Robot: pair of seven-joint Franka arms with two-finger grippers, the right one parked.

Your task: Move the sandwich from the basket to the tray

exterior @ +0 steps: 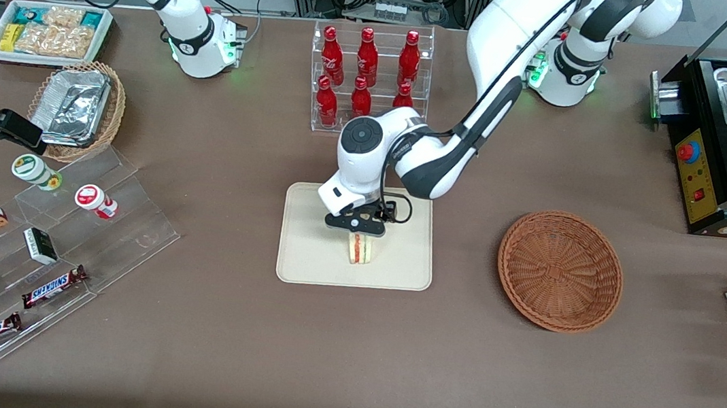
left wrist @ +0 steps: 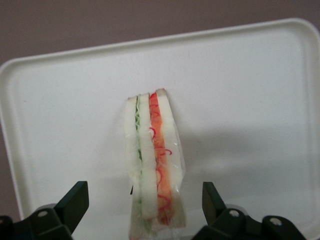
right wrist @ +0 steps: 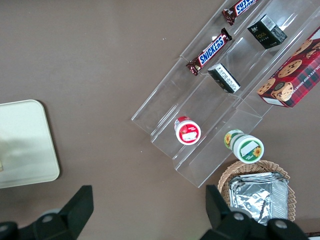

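Brown tabletop [exterior: 345, 366] carries everything; we see the left arm reaching over the cream tray [exterior: 302, 259], which lies between the bottle rack [exterior: 369, 81] and the front camera. Round reddish wicker basket [exterior: 560, 271] sits beside the tray, toward the working arm's end, nothing in it. Claw [exterior: 356, 229] hangs right above the sandwich [exterior: 361, 249], which stands on edge on the tray, filling edge showing. In the wrist view the claw's fingers [left wrist: 75, 202] are spread apart either side of the sandwich [left wrist: 152, 160], not touching it, so it looks let go. We judge placing is essentially done; the step in hand is backing off, best done by lifting straight up with fingers kept wide, no sideways drift, since the wedge on its narrow edge could tip if brushed. Counts: one sandwich, one tray, one reddish basket, six red bottles in the rack, two Snickers bars [exterior: 53, 286] on the clear stand.
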